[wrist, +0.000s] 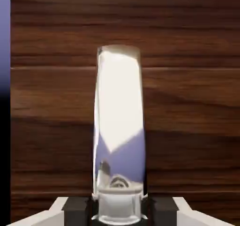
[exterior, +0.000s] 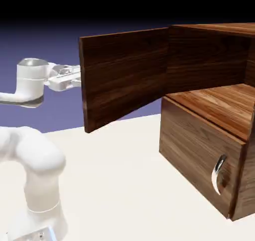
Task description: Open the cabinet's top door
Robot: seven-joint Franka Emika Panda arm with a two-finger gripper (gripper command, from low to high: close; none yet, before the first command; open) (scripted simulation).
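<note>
The dark walnut cabinet (exterior: 211, 53) stands at the exterior view's right. Its top door (exterior: 124, 75) is swung far out to the left, its inner face toward the camera, and the upper compartment lies bare. My gripper (exterior: 74, 78) reaches the door's free edge from behind, fingertips hidden by the wood. In the hand view the door's curved chrome handle (wrist: 118, 127) stands upright and large against the wood grain (wrist: 187, 103). My gripper (wrist: 118, 212) is shut on the handle's lower end.
The shorter lower panel (exterior: 199, 150) is closed, with its own chrome handle (exterior: 218, 174) near the right. The white arm's base link (exterior: 37, 175) rises at the lower left. The pale tabletop (exterior: 124, 185) stretches between arm and cabinet.
</note>
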